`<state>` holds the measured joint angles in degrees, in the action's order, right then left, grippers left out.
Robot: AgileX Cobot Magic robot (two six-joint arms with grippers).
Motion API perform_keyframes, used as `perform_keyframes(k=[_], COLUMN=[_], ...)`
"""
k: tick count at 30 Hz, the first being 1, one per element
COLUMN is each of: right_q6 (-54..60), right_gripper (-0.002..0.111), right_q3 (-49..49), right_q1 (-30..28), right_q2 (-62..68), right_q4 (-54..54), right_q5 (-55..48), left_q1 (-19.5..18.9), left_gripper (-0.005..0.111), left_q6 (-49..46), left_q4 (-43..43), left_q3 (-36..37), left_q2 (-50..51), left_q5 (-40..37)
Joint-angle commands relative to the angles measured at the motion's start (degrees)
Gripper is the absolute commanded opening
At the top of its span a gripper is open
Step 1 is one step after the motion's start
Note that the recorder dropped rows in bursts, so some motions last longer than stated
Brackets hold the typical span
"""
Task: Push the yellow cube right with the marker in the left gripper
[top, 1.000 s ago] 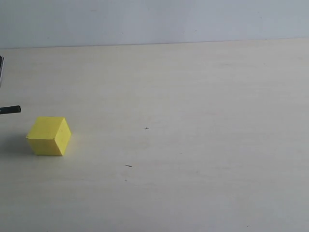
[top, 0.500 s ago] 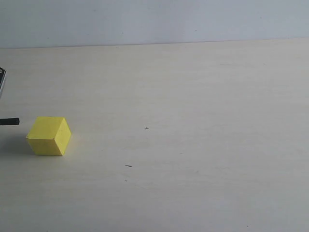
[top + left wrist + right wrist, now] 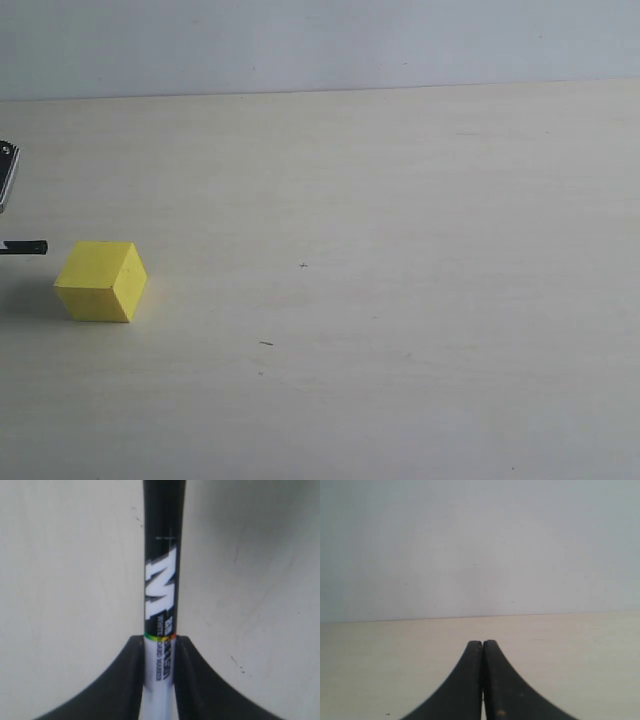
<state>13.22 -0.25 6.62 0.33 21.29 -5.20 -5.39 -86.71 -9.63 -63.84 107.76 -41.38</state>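
Approach step, I judge: the black end of the marker (image 3: 25, 247) hangs just left of the yellow cube (image 3: 100, 281), not touching it. The cube rests on the table (image 3: 400, 300). My left gripper (image 3: 160, 642) is clamped on the marker's barrel; my right gripper (image 3: 482, 647) is pinched closed, empty. Next I'd lower slightly and sweep right into the cube's left face. The label shows a big "M"; the small print seems to read "WHITE BOARD MARKER".

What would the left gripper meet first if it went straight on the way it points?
Probably the table top, below the marker held in the left gripper; the yellow cube is just to the right, but depth is unclear, so I can't tell whether it would be in the way.
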Motion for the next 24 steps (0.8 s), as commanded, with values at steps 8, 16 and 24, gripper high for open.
perform_keyframes(k=[8,16,24], right_q6=[0.15,0.15,0.15], right_gripper=[0.000,0.000,0.000], right_q3=[0.25,0.25,0.25], right_q1=[0.07,0.07,0.07], right_q2=[-0.33,-0.33,-0.33], right_q4=[-0.28,-0.28,-0.28], right_q5=[0.18,0.18,0.18], left_q1=[-0.09,0.17,0.17], left_gripper=[0.000,0.000,0.000], left_q6=[-0.24,-0.24,-3.81], left_q4=[0.54,1.09,7.48], left_q3=[0.28,0.28,0.28], left_q2=[-0.32,-0.32,-0.12], left_q5=[1.15,5.27,-7.57])
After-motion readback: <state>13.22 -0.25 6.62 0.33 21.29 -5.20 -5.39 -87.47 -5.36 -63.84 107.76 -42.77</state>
